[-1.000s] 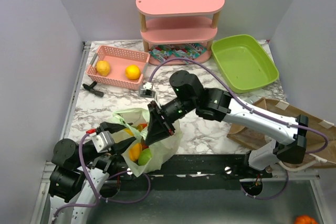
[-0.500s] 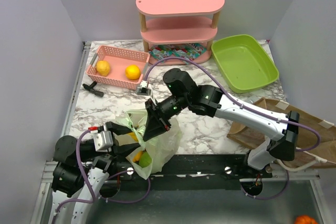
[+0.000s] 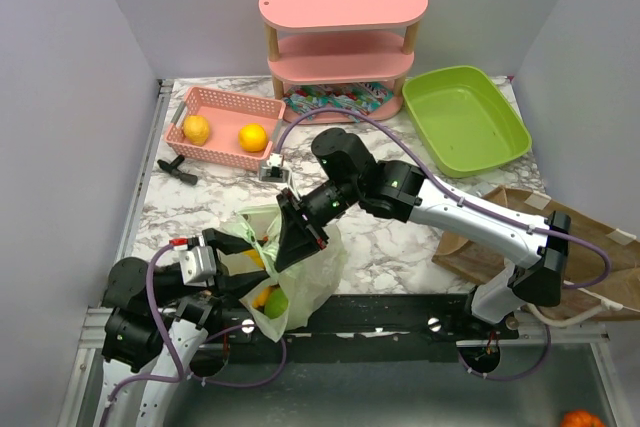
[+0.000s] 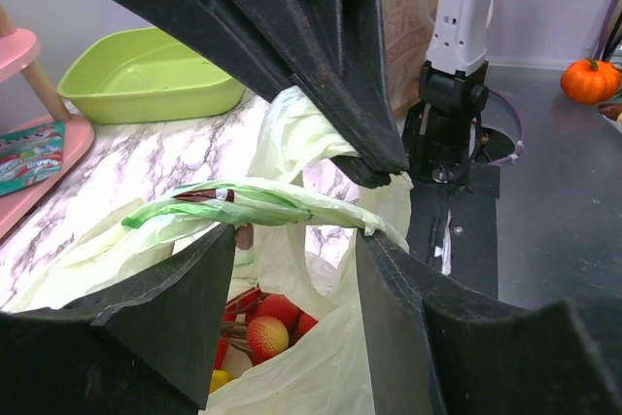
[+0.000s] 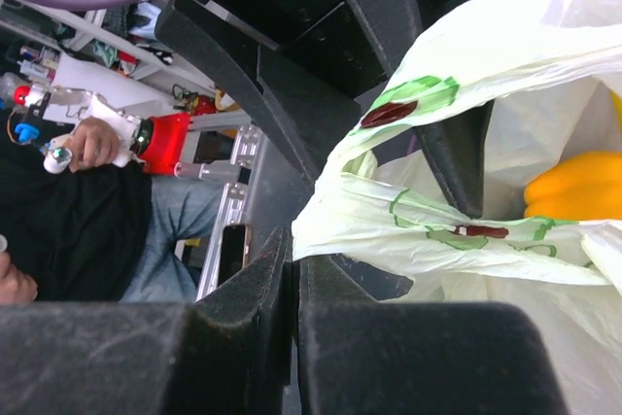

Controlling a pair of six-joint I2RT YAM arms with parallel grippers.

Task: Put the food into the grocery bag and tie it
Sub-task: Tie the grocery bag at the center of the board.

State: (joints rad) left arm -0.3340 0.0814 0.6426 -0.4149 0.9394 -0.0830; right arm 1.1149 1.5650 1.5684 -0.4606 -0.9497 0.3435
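Right wrist: bag point(image 5: 437, 225) in end effector point(image 5: 294, 252)

The grocery bag point(image 3: 315, 265) hides most food point(image 3: 266, 294) (only bits show).

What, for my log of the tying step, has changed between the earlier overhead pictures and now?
The right gripper, shut on the thin translucent pale-green plastic grocery bag, swung a little leftward with its arm, pulling the pinched plastic along. The left gripper stayed open at the bag's mouth, gripping nothing. Nothing was let go. The pink lattice basket, green plastic tray and brown paper bag kept their places.
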